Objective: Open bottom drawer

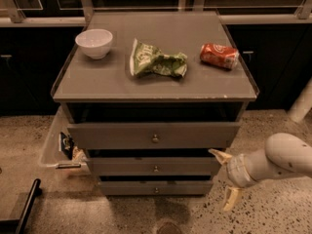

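Three grey drawer fronts [112, 135] stood stacked under the desk [122, 84], as I logged them from my station.

Item one: bottom drawer [126, 187], lowest and slimmest of the stack, nearest the floor, with a small round knob [156, 190] at centre.

Item two: gripper [225, 177], low at the right of the stack, just beside the right ends of the lower two fronts (contact I could not judge). Its jaws were spread apart and held nothing.

The desk top carried a white bowl [94, 43], a crumpled green bag [157, 62] and a red can [219, 56].
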You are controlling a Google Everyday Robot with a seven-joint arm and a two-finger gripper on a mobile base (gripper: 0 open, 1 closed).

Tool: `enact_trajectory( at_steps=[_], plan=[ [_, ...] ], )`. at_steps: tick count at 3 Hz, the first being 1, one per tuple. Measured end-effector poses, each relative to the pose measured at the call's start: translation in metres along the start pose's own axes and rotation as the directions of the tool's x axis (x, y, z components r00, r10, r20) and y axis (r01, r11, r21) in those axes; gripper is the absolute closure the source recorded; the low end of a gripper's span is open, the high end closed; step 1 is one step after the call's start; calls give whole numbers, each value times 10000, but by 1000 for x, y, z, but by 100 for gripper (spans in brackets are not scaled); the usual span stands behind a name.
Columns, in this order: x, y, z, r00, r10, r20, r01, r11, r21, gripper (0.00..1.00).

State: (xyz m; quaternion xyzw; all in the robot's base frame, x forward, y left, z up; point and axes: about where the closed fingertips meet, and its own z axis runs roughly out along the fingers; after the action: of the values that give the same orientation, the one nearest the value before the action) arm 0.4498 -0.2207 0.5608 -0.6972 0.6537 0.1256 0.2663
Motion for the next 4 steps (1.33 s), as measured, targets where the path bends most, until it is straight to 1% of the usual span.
enact_trajectory(
  at_steps=[1, 2, 3, 4],
  plan=[
    [17, 7, 60, 9998, -210, -65, 206, 9981, -574, 0],
    [39, 18, 121, 9979, -599, -253, 571, 9933, -1004, 0],
    [63, 24, 168, 9957, -791, -472, 740, 9920, -1026, 0],
    [87, 22, 200, 9940, -772, -779, 712, 9945, -773, 0]
  ],
)
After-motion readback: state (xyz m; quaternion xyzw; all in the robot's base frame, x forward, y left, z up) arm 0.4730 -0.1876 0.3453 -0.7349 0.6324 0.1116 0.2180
